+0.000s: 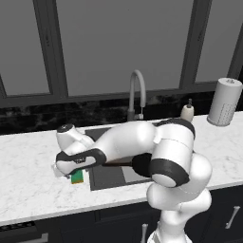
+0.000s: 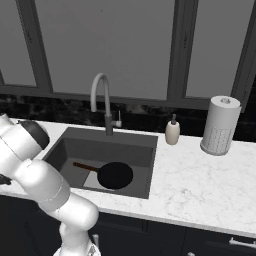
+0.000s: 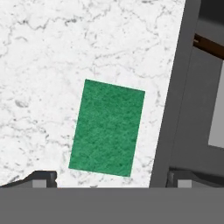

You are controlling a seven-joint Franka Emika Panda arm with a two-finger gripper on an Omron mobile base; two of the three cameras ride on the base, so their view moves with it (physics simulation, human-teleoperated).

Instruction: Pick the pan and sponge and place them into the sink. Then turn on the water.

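The jaws stand apart: in the hand view the two dark fingertips rise at the bottom left and bottom right of the frame with the gripper (image 3: 109, 177) holding nothing, and the sponge (image 3: 107, 127) lies flat on the counter (image 3: 52, 52) between and above them, green face up, slightly rotated.

Counted: one sponge, one pan, one sink, one faucet, one soap bottle, one paper towel roll.

In the right base view the pan (image 2: 114, 175) lies on the floor of the sink (image 2: 142, 167), in the lower middle of the frame, its brown handle pointing toward the left. The faucet (image 2: 101, 97) arches behind the basin; no water shows. The bottle (image 2: 172, 131) stands just right of the sink's back corner, and the roll (image 2: 220, 125) stands further right, upright.

In the left base view the gripper (image 1: 64, 168) hangs low at the left of the frame, over the sponge (image 1: 77, 177), which lies on the counter just left of the sink's rim.

The counter is white marble with grey veins, over dark cabinets. Behind it runs a dark speckled backsplash under tall grey windows in dark frames.

In the left base view the arm covers most of the sink and part of the pan, and the hand hides part of the sponge. The hand view cuts the sink off at its right edge. The sponge's yellow layer cannot be made out.
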